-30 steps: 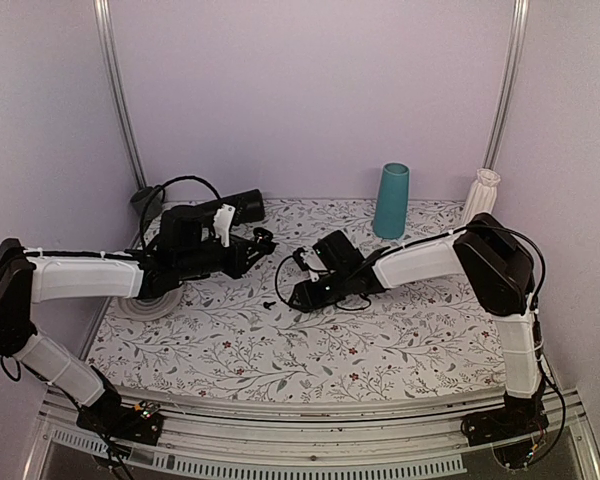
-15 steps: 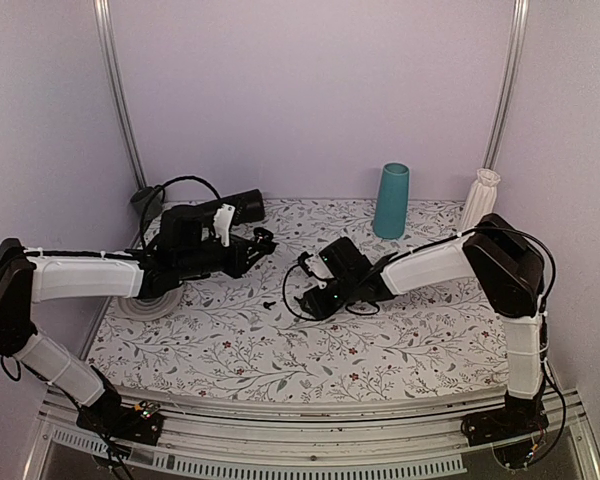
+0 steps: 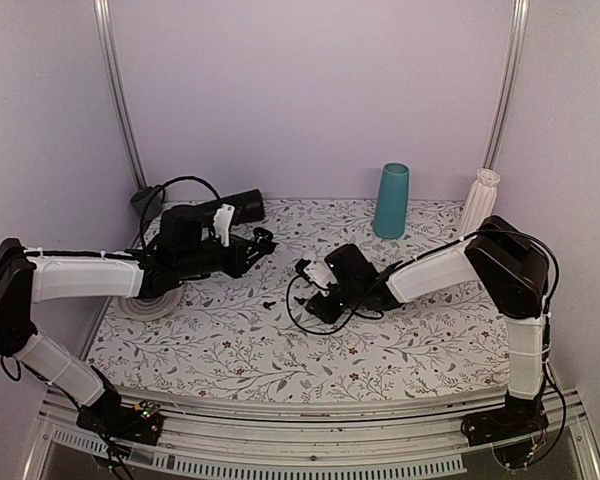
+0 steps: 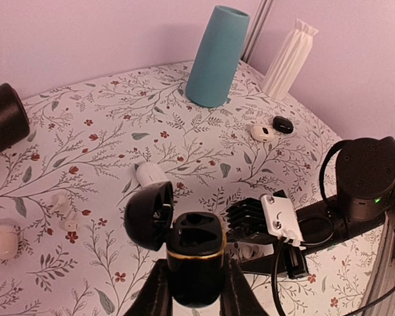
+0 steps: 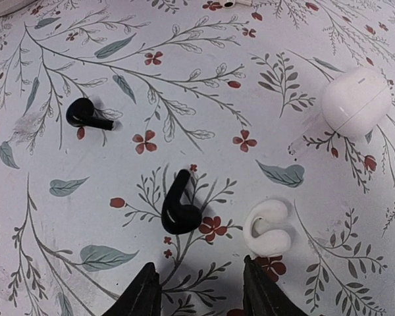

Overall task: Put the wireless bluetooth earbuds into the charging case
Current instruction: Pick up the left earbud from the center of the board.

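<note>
My left gripper is shut on the charging case, a black pebble with a gold rim, held upright above the table. Its lid hangs open to the left and both sockets look empty. In the right wrist view, one black earbud lies on the floral cloth just ahead of my right gripper. That gripper is open, with nothing between its fingers. The other black earbud lies farther off to the left, and shows from above as a dark speck.
A white earbud lies close to the right finger, and a white oval case sits beyond it. A teal cup, a white ribbed vase and a black cylinder stand at the back. More white earbuds lie on the cloth.
My right arm has drawn back to the right and stayed low over the cloth, its jaws narrowing a little. The left arm and the case have not moved.
</note>
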